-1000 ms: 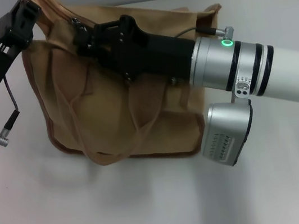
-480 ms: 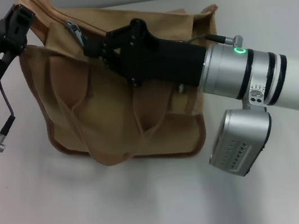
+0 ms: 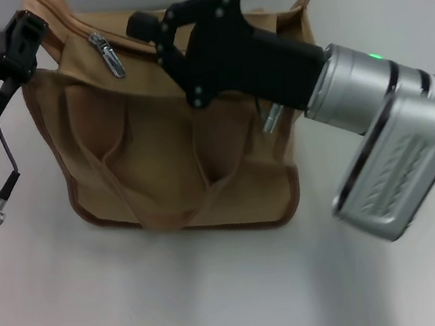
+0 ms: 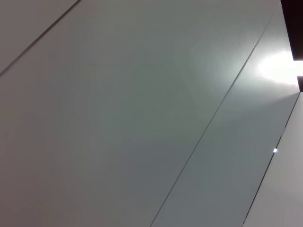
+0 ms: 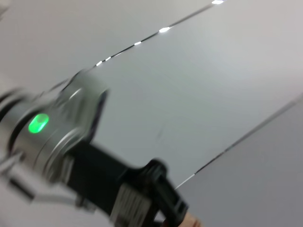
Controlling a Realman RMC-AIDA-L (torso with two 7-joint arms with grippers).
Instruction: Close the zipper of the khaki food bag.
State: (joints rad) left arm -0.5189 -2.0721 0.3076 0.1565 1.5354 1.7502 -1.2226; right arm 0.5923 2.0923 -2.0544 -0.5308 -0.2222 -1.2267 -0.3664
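The khaki food bag [image 3: 158, 156] stands on the white table in the head view, its looped handles hanging down its front. The zipper's silver pull tab [image 3: 107, 48] hangs free near the bag's top left end. My left gripper [image 3: 29, 29] is shut on the bag's top left corner and holds it up. It also shows in the right wrist view [image 5: 163, 198], with a bit of khaki fabric [image 5: 191, 221] at its tip. My right gripper [image 3: 152, 37] is shut and empty, just above the bag's top, right of the pull tab.
The white table [image 3: 141, 307] spreads in front of the bag. My right forearm [image 3: 376, 121] reaches across the bag's right half and hides the top there. The left wrist view shows only pale panels.
My right gripper has shut and risen up and to the right. The pull tab hangs free. The left gripper still holds the corner.
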